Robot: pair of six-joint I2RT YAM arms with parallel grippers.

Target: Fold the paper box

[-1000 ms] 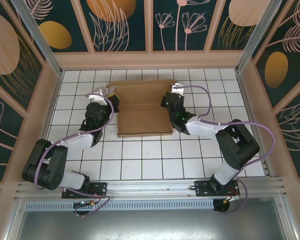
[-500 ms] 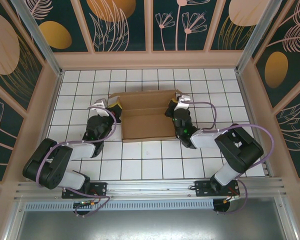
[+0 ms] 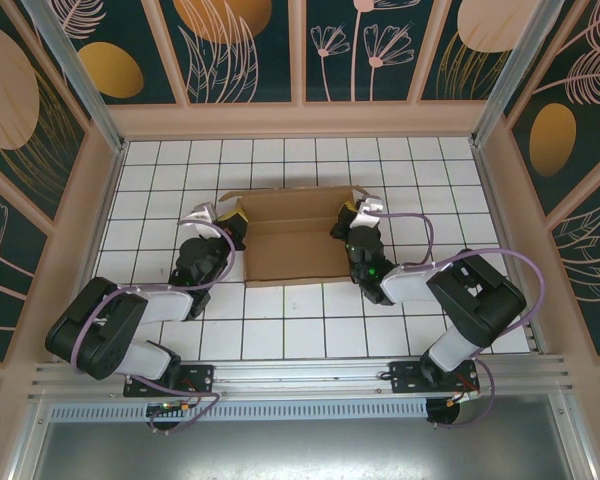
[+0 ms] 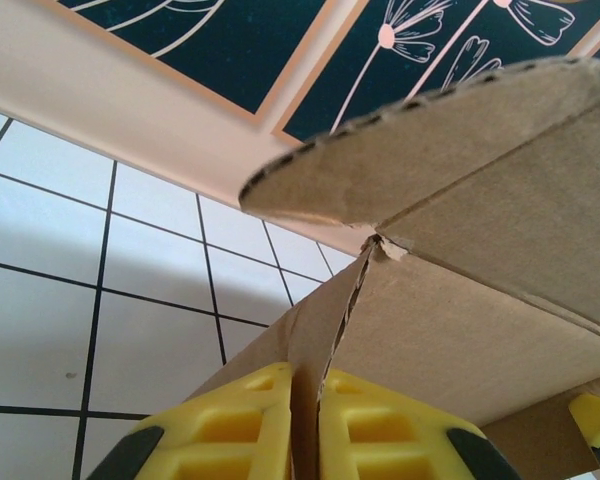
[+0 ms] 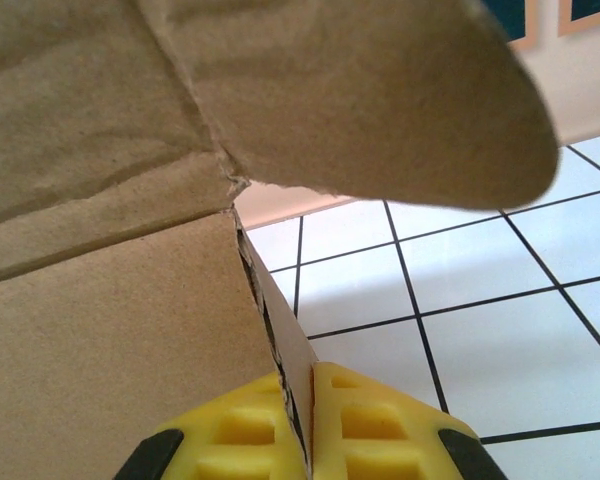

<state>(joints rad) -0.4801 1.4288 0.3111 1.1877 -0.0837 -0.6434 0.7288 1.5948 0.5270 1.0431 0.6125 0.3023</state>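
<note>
the paper box is lying on the white-tiled tabletop, a little toward 12 o'clock of centre. the left hand is clenching on its side flap at 9 o'clock, and the right hand is pinching the flap at 3 o'clock. the side walls are seemingly being brought toward 6 o'clock; next, both hands would need to be moving on that way together, without tearing the creases.

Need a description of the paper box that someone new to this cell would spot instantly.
Start at the white tiled table; toward its far middle lies the paper box, flanked by the left end effector and the right end effector. It is the only brown cardboard there, partly folded, each upright side wall pinched between yellow finger pads.
</note>
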